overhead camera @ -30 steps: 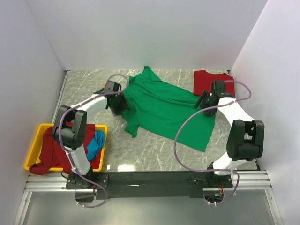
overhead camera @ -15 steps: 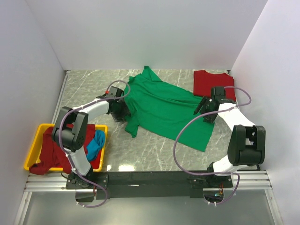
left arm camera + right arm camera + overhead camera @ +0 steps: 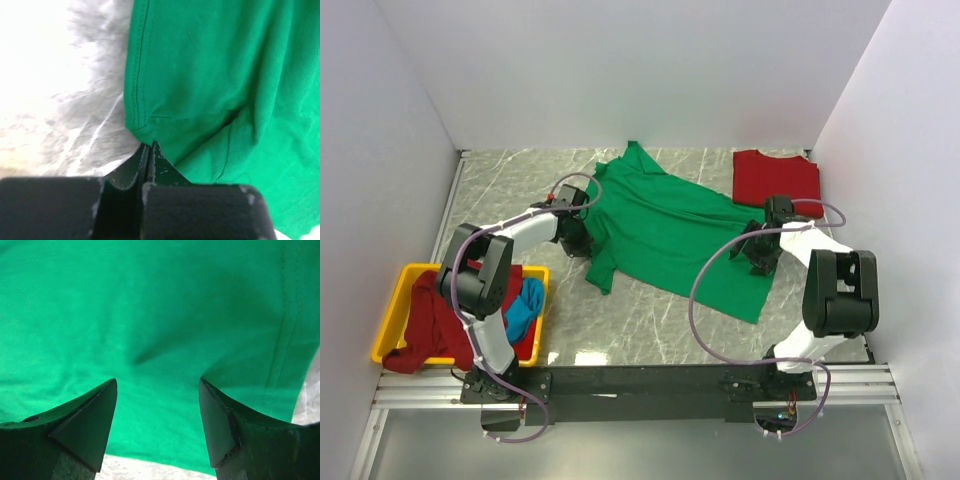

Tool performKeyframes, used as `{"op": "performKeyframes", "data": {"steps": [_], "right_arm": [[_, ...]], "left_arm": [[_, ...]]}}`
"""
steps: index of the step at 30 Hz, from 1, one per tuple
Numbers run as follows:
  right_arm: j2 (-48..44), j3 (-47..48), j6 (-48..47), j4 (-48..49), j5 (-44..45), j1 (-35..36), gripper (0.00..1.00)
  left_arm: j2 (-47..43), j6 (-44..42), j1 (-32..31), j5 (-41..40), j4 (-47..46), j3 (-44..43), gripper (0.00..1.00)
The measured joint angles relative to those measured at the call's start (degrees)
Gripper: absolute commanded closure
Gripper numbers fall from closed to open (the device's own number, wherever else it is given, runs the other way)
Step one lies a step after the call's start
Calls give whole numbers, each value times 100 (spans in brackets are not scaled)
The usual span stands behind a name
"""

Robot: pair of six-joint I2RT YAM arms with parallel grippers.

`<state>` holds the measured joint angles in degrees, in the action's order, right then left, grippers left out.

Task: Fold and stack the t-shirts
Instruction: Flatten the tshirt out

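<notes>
- Both arms have drawn nearer since a second ago. The left gripper point(image 3: 577, 238) has slid down the left edge of the green t-shirt point(image 3: 660, 225) toward its sleeve. The right gripper point(image 3: 758, 252) has come nearer along the shirt's right side.
- The green t-shirt lies spread out and slanting across the middle of the table point(image 3: 510, 185), with its collar end far and its hem near and to the right.
- The left jaws are pressed together, with their tips right at the corner of the sleeve's hem. Whether any cloth is caught between them cannot be told.
- The right jaws stand spread, with the fingers point(image 3: 87, 415) low over the green cloth just inside the stitched hem.
- A red t-shirt point(image 3: 776, 178) sits folded at the far right, close beside the green one's right edge.
- A yellow bin point(image 3: 390, 318) at the near left, beside the left arm, holds a dark red t-shirt point(image 3: 430, 325) that hangs over its near rim. A blue t-shirt point(image 3: 523, 308) is bunched at the bin's right side.
</notes>
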<state>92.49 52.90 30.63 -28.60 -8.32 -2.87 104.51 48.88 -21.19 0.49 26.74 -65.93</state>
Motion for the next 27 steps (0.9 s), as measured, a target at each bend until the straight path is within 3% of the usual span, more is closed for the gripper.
{"op": "performKeyframes", "data": {"steps": [19, 23, 26, 27], "right_arm": [[304, 146, 153, -50, -343, -293, 27], [304, 149, 151, -55, -339, -293, 27], [299, 149, 151, -55, -337, -293, 27], [299, 149, 151, -57, -337, -293, 27]], "left_arm": [[-448, -1075, 280, -1117, 1969, -1005, 96], [-448, -1202, 354, -1176, 2085, -1021, 54], [-463, -1241, 387, -1123, 2083, -1019, 37], [-494, -1244, 389, -1075, 2068, -1012, 36]]}}
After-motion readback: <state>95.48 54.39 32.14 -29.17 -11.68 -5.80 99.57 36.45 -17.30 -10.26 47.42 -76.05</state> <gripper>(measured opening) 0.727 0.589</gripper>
